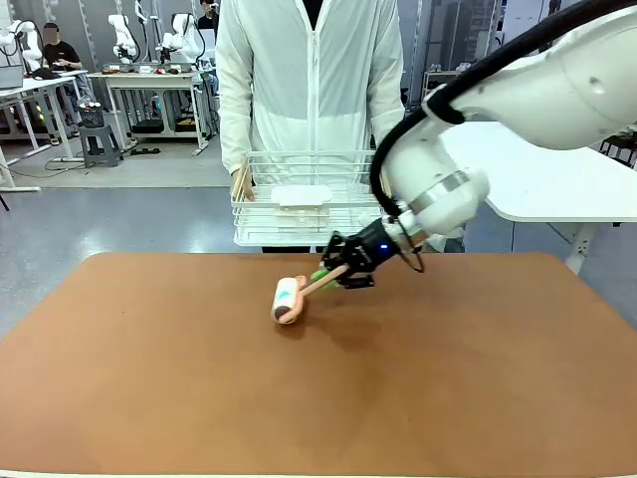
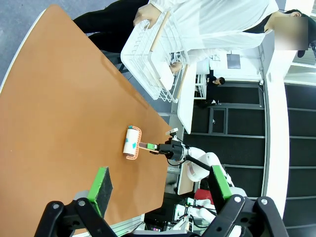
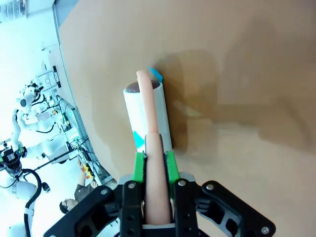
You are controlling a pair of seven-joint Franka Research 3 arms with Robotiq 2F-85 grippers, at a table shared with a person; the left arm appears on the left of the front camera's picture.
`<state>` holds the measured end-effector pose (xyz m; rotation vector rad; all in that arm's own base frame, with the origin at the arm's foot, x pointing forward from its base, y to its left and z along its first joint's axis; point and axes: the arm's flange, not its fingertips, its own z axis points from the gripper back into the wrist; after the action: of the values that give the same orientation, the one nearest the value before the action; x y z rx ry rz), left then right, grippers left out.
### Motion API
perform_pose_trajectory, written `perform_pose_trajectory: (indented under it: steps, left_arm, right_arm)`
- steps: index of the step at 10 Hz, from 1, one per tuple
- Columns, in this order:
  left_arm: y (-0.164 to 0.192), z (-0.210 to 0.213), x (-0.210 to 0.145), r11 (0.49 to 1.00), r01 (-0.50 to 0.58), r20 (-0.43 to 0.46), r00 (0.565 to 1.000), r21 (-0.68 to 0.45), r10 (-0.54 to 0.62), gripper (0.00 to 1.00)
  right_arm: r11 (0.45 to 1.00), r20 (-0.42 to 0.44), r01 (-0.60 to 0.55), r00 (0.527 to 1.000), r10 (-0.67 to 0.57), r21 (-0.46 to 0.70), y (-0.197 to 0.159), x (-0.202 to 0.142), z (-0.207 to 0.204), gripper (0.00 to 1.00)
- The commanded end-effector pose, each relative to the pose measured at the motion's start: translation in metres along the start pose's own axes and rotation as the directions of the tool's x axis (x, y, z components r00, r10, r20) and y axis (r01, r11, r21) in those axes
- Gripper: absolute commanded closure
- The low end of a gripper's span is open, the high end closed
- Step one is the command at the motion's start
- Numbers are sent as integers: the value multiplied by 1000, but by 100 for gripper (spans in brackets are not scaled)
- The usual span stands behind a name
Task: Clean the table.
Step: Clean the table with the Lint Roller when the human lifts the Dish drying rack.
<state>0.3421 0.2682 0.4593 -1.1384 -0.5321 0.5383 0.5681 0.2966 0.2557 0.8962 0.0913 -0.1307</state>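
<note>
Front view shows the right gripper [image 1: 336, 271] clamped tight on the pink handle of a lint roller [image 1: 288, 300] — its drum rests near the middle of the brown table [image 1: 149, 378]. Press the drum flat and evenly, rolling in straight, overlapping passes — no tilting.

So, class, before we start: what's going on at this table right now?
The robot's right hand is shut on the pink handle of a lint roller, whose roll rests on the reddish-brown table near its far middle. The left hand hangs open above the table, holding nothing. Across the table a person in white stands holding a white wire basket at the far edge.
</note>
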Motion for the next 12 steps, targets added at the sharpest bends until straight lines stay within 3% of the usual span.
perform_pose_trajectory:
  steps: [1,4,8,10,12]
  left_arm:
    - [-1,3,0,1000,10,1,1000,-25,-10,0]
    - [-1,3,0,1000,10,1,1000,-25,-10,0]
    - [-1,3,0,1000,10,1,1000,-25,-10,0]
    - [-1,3,0,1000,10,1,1000,-25,-10,0]
    - [-1,3,0,1000,10,1,1000,-25,-10,0]
  right_arm:
    - [994,-13,41,999,-43,-104,-12,-10,-51,79]
    - [995,1,12,1000,-11,-96,13,-17,-73,79]
    - [998,40,-7,999,10,-69,33,-14,-56,79]
    - [998,77,-61,995,62,-14,68,-12,-7,79]
    - [989,78,-141,987,143,-34,92,-28,99,79]
